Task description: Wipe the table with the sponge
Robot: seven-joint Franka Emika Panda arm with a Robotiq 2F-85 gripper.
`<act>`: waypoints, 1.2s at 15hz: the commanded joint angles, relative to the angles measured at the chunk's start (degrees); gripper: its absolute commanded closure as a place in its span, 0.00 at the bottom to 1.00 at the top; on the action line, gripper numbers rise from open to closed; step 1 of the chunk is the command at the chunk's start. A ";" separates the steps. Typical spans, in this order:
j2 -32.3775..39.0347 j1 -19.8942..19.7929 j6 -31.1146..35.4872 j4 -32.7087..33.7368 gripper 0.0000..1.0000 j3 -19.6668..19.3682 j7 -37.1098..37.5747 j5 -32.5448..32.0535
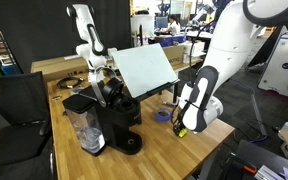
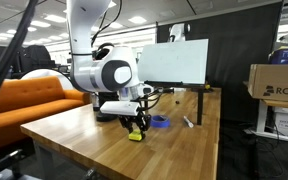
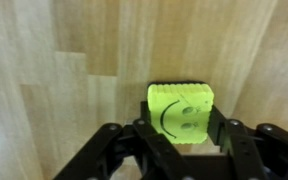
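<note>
A: Since the claw (image 3: 181, 125) has its jaws clamped on the sponge (image 3: 181, 108), which sits right between its fingers and looks pressed onto the table (image 3: 74, 70) just below, are we at the wiping step?
B: Yeah, I'd say so. The next move needs a sideways drag with steady downward pressure.

At lower centre of the wrist view the sponge (image 3: 181, 108) is bright yellow-green with a dark smiley face (dots and a curved line). The table (image 3: 64, 60) is light brown, plank-grained. The gripper (image 3: 184, 138) is black, the tape roll (image 2: 160, 122) blue-purple.
</note>
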 commanded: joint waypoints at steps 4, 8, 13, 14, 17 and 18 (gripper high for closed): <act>-1.59 2.05 1.08 -2.02 0.71 8.50 1.84 -0.36; -2.03 2.84 1.29 -2.73 0.71 12.14 1.79 -0.67; -1.99 3.12 1.96 -3.24 0.71 10.95 0.83 -1.26; -1.90 2.87 2.03 -3.25 0.71 10.28 0.49 -1.40; -1.56 2.11 1.83 -2.98 0.71 7.69 -0.50 -1.65; -1.31 1.75 1.76 -2.77 0.71 6.66 -0.92 -1.71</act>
